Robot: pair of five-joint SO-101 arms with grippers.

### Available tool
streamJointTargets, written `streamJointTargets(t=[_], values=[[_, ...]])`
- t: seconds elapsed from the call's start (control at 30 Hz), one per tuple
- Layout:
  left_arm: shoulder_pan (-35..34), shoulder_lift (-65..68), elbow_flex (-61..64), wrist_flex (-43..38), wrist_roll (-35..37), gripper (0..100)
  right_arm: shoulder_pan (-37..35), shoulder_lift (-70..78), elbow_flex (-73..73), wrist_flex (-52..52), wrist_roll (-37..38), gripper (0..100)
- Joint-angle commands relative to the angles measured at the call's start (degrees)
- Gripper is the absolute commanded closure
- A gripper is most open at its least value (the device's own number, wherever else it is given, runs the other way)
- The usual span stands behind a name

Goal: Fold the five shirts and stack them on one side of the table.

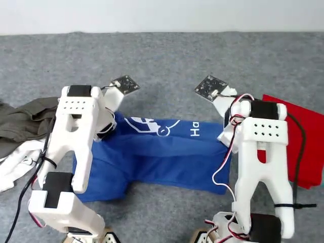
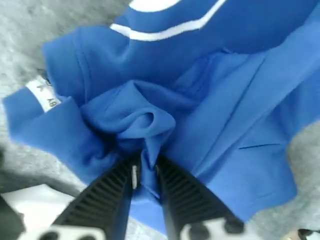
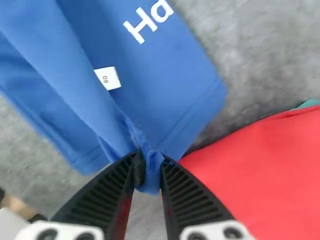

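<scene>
Blue shirt (image 1: 157, 157) pinched at both ends, lying stretched across the grey counter (image 1: 167, 66) between the two tools.

The left tool (image 2: 145, 167) is clamped on a bunched fold of blue cloth at the collar end, with a white neck label (image 2: 42, 95) off to one side of its tips. The right tool (image 3: 148, 162) is closed on the shirt's edge at the opposite end, and a small white tag (image 3: 107, 78) sits farther up the cloth from its tips. A red shirt (image 1: 304, 142) lies flat just beside the right tool, on the side away from the blue shirt. Beyond the left tool, away from the blue shirt, an olive shirt (image 1: 25, 124) and a white shirt (image 1: 15, 162) lie crumpled together.
</scene>
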Motion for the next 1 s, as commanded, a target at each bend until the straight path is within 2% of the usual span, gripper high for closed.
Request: streamJointTargets(t=[0.0,0.27,0.47,0.77,0.97], values=[[-0.4,-3.4,0.0,1.0,-0.6,99,-0.3,-2.2,-0.4,3.2,0.4,99.0],[-5.0,-3.5,0.0,3.3,-0.8,99,-0.4,-2.4,1.9,7.4,0.6,96.9],[-5.4,-3.5,0.0,3.6,-0.9,98,0.0,-2.5,1.3,13.8,0.5,74.1],[-4.3,-3.5,0.0,5.2,-0.9,98,-2.3,-1.9,-4.3,9.9,0.2,73.5],[-3.8,-2.8,0.0,5.3,-0.7,98,-8.0,-1.8,-0.7,0.6,-9.2,75.5]])
